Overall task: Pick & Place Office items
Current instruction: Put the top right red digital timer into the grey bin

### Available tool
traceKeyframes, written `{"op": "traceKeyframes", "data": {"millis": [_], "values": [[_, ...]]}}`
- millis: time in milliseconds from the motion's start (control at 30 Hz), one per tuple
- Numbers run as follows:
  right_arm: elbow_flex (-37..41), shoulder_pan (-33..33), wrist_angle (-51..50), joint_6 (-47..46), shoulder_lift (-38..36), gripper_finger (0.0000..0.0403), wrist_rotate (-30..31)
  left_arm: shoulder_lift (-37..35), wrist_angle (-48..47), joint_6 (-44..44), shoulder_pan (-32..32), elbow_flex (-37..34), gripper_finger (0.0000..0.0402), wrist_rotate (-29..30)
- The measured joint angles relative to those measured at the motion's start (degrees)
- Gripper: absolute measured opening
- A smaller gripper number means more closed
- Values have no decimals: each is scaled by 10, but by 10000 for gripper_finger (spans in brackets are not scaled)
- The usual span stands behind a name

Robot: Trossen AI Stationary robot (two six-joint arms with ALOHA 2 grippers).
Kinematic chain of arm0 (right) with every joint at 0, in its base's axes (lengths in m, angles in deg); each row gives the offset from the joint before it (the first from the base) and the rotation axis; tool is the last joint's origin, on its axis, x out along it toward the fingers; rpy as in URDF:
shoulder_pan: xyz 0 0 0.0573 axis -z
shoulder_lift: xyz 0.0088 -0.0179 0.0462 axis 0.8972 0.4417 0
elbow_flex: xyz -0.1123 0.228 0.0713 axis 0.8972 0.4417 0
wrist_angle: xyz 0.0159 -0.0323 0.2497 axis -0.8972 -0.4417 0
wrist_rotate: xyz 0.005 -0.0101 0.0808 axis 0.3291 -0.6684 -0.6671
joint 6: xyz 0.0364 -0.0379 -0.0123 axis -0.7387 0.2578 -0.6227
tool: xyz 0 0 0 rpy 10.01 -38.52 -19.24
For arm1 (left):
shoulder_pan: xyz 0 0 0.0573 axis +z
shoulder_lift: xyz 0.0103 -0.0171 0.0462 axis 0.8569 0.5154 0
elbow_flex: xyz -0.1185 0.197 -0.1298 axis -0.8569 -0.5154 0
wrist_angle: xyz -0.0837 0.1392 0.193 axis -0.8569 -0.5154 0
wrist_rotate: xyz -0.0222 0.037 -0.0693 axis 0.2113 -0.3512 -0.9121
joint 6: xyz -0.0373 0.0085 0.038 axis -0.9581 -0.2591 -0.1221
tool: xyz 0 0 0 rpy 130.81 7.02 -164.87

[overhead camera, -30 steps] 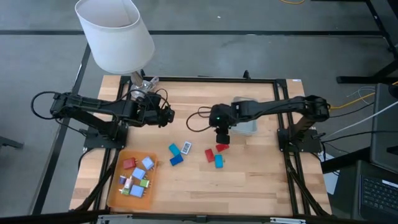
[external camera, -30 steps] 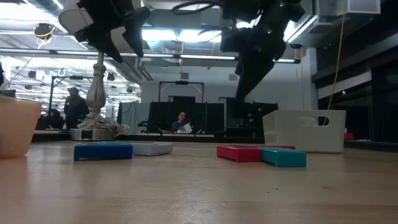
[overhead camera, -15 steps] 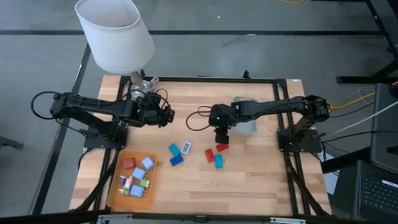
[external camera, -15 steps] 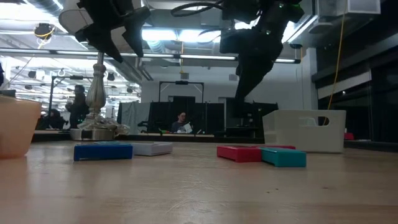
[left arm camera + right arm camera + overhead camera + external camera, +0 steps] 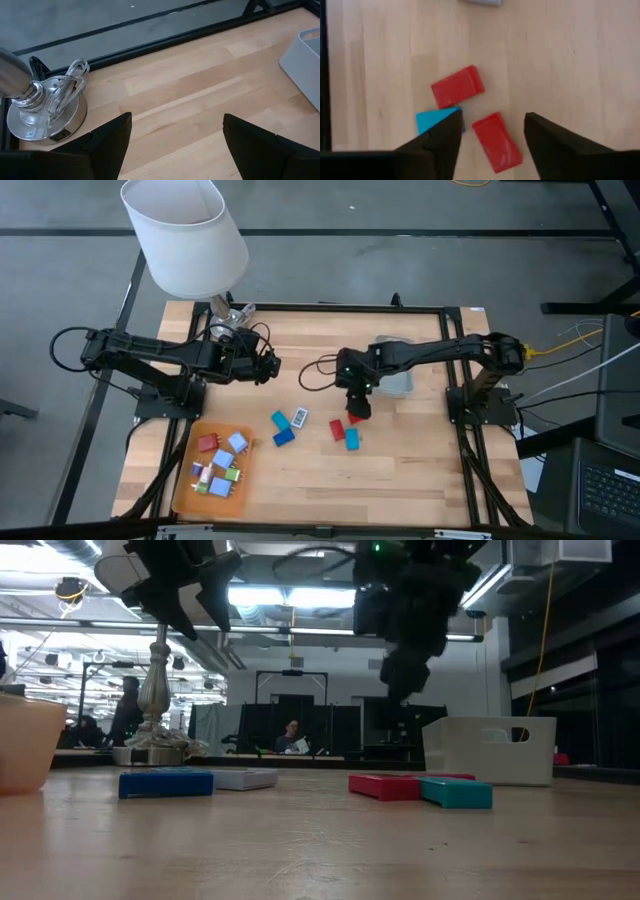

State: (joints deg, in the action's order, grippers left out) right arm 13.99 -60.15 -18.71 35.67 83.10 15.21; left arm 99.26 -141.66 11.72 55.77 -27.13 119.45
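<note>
Loose office items lie mid-table: two blue pieces [image 5: 279, 420] [image 5: 284, 437], a pale piece [image 5: 301, 417], two red pieces [image 5: 337, 429] [image 5: 496, 141] and a light blue one [image 5: 351, 439]. Several more sit in the orange tray [image 5: 186, 485]. My right gripper [image 5: 492, 120] hangs open above the table, over the red piece near the bin. One finger stands on each side of that piece, well clear of it. My left gripper [image 5: 176, 125] waits open in the air near the lamp base [image 5: 45, 107].
A translucent grey-blue bin [image 5: 398, 385] stands at the table's far right, partly under my right arm. A lamp with a white shade [image 5: 185, 235] rises at the far left corner. Bare wood lies along the near edge. People show in the room beyond the table.
My right gripper has turned at the wrist and shifted slightly toward the table's near edge, staying above the red pieces. The pieces have stayed where they were.
</note>
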Motion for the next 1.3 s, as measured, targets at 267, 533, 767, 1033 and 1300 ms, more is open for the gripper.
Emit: {"op": "traceKeyframes", "data": {"millis": [267,533,767,1033,1300], "values": [[0,-32,-22,110,48,290,21,0,-1,18,0,0,306,-3],[0,-69,-23,174,86,292,62,0,-1,16,0,0,306,-13],[0,-78,-24,183,121,288,77,0,-2,15,0,0,306,-13],[-2,-80,-23,169,136,280,117,0,-2,19,0,0,306,-13],[-1,-72,-13,133,137,158,127,0,-2,19,0,0,306,-13]]}}
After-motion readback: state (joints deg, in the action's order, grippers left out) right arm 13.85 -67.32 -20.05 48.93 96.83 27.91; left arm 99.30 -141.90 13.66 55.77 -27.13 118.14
